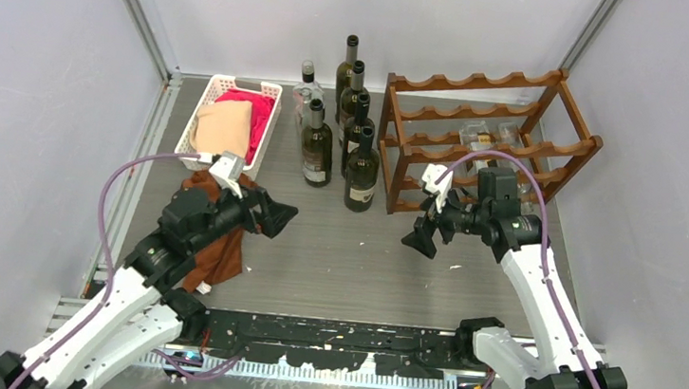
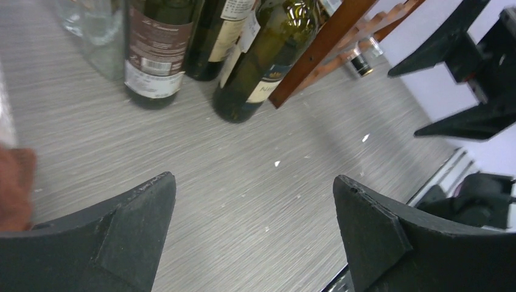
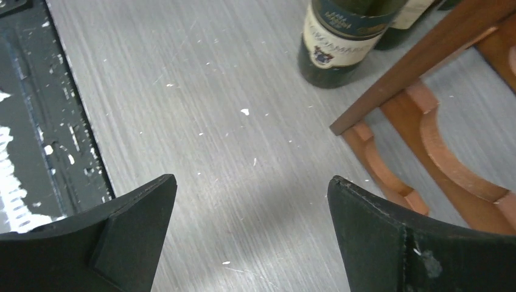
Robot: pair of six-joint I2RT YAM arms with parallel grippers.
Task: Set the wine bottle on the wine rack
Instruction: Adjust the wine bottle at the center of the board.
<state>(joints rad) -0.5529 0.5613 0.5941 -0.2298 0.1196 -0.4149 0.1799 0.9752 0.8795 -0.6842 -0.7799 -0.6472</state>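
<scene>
Grippers, both released, above a grey table. The left gripper hung with its jaws spread wide and nothing between them; its wrist view showed only bare tabletop between the two black fingers. The right gripper was likewise fully opened and empty, its fingers framing bare table. Neither hand touched any object. The wine bottles stood upright in a tight cluster ahead of and between the two hands, none of them grasped. The front bottle, dark green with a pale label, stood nearest the right gripper, ahead of it and to its left, just beside the left post of the wine rack. In the right wrist view this bottle's base appeared beyond the fingertips, with the rack's post and lower scalloped rail to the right of the gripper. The rack stood directly ahead of the right hand, well apart from the left hand. Some clear glass items lay on its lower tiers; what they were could not be told. A white basket holding pink and peach cloth sat ahead of the left gripper and to its left, and a brown cloth lay beneath the left arm.
</scene>
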